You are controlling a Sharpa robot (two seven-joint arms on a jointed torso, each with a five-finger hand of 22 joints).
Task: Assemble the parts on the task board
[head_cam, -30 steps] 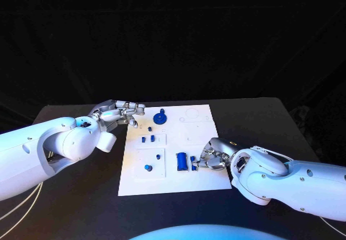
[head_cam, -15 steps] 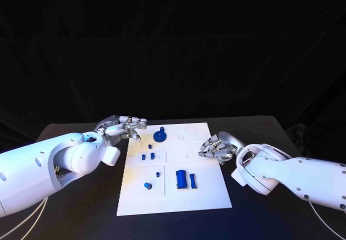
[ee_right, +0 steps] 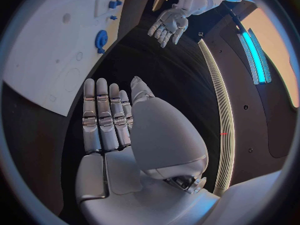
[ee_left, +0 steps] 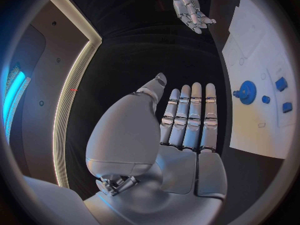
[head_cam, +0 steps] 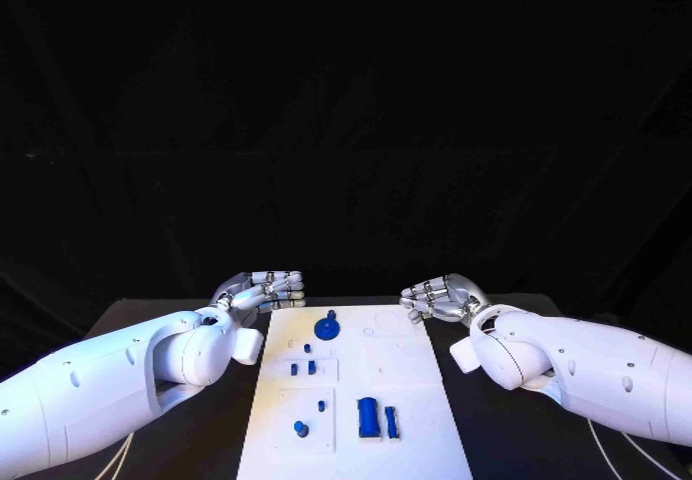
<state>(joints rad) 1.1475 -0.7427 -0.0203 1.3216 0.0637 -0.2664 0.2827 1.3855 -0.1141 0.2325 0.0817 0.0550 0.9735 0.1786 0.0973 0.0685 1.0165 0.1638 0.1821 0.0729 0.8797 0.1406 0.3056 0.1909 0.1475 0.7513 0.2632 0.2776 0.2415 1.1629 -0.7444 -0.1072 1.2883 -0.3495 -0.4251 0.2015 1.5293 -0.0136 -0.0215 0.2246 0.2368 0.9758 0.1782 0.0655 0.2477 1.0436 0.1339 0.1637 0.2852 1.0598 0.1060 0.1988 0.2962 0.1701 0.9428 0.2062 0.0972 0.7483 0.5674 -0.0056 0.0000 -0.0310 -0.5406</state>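
The white task board (head_cam: pixel 411 385) lies in the middle of the black table. On it a blue gear (head_cam: pixel 327 327) stands near the far edge, small blue pegs (head_cam: pixel 302 368) sit in the left column, and a blue block (head_cam: pixel 368 417) with a slim blue piece (head_cam: pixel 391 421) lies nearer the front. My left hand (head_cam: pixel 267 290) hovers past the board's far left corner, flat and empty, fingers straight (ee_left: pixel 187 120). My right hand (head_cam: pixel 440 295) hovers past the far right corner, also flat and empty (ee_right: pixel 106 117). The gear (ee_left: pixel 247 91) also shows in the left wrist view.
Black tabletop (head_cam: pixel 512 440) runs along both sides of the board. My two white forearms (head_cam: pixel 130 385) flank the board's front half. The right wrist view shows the board's far part (ee_right: pixel 56 50) with the blue gear and pegs and my left hand (ee_right: pixel 167 27) opposite.
The camera has tilted. My right hand has left the blue block and slim piece and moved to the board's far right corner. Both hands have straightened their fingers.
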